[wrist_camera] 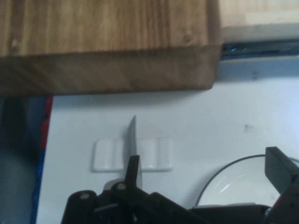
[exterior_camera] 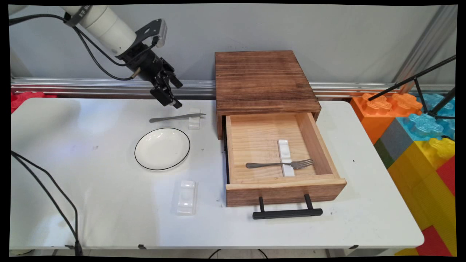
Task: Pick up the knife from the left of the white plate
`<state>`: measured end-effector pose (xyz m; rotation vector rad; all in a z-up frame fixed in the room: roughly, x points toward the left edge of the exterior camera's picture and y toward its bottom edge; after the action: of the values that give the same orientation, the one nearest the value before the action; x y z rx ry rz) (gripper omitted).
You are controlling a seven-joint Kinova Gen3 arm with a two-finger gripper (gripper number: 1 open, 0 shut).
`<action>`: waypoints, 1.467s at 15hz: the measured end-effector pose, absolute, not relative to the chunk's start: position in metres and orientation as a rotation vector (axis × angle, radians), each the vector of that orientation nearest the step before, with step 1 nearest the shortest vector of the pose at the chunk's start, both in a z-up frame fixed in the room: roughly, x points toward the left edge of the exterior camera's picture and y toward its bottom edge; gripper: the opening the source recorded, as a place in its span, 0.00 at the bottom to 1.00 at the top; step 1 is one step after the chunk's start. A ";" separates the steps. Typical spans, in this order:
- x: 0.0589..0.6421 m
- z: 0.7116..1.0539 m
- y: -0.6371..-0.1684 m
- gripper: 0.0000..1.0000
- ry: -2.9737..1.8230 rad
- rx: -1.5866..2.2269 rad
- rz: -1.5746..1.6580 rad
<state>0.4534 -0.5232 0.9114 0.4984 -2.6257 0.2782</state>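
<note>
Gripper (exterior_camera: 170, 99) is held spread well above knife (exterior_camera: 174, 118), blade propped on rest (exterior_camera: 194, 119) ahead; plate (exterior_camera: 162, 149) lies beside.

Fingers (exterior_camera: 171, 100) above knife (exterior_camera: 177, 117) — fork (exterior_camera: 280, 164) in drawer (exterior_camera: 320, 145).

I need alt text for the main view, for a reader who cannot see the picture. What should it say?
A black two-finger gripper, fingers open, hangs well above a grey metal knife whose blade lies on a small white ceramic rest. Near it on the white table sit a round white plate with a black rim and an open wooden drawer holding a metal fork.
</note>
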 end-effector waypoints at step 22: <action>0.532 0.815 -0.608 1.00 -2.799 0.412 0.196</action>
<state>0.5318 -0.6076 0.8153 0.4121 -2.7986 0.1964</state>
